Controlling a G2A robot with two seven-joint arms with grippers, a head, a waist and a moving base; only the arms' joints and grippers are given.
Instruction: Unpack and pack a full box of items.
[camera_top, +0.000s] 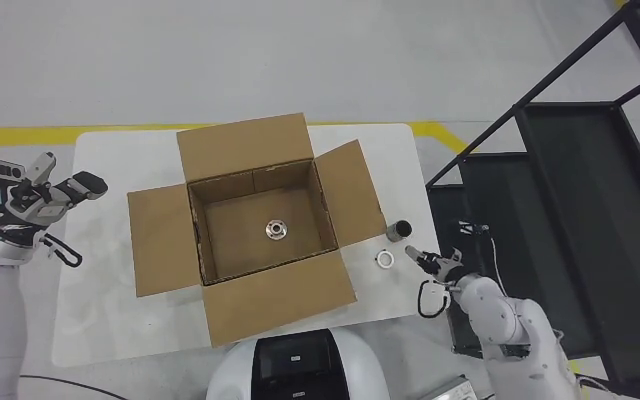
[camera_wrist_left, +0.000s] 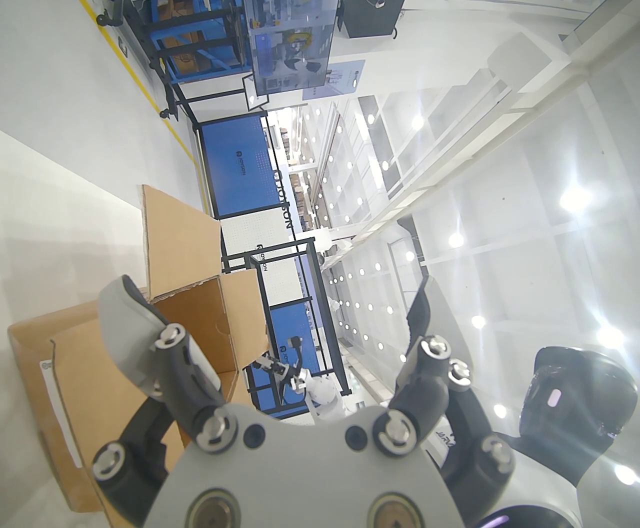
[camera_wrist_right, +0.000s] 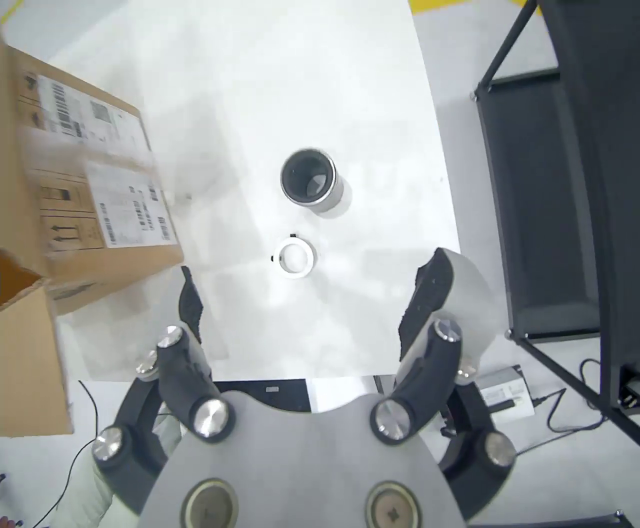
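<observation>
Box (camera_top: 245, 148): brown corrugated cardboard with all four flaps folded outward, mid-table (camera_top: 110, 170) on a white matte top. White printed labels sit on one outer cardboard face in the right wrist view. On the box floor lies one small round metal part (camera_top: 276, 230), shiny, disc-shaped, with a centre hole.

Two items are out on the table, right of the box:
- dark cylinder (camera_wrist_right: 312, 182): short, hollow, standing upright, silvery rim and band, glossy inside
- white ring (camera_wrist_right: 295, 257): flat and smooth, with a small dark notch on its edge. It lies just beside the cylinder on the robot's side, not touching it.

Right gripper (camera_wrist_right: 310, 287) hovers above the table edge near the ring. Its fingers are spread wide with nothing between them; grey metal links, rough black pads (camera_wrist_right: 430, 280).

Left gripper (camera_wrist_left: 272, 300) sits off the table's left edge, well apart from the box and tilted up toward the ceiling. Its fingers are spread and empty, with pale grey curved shells over black links.
</observation>
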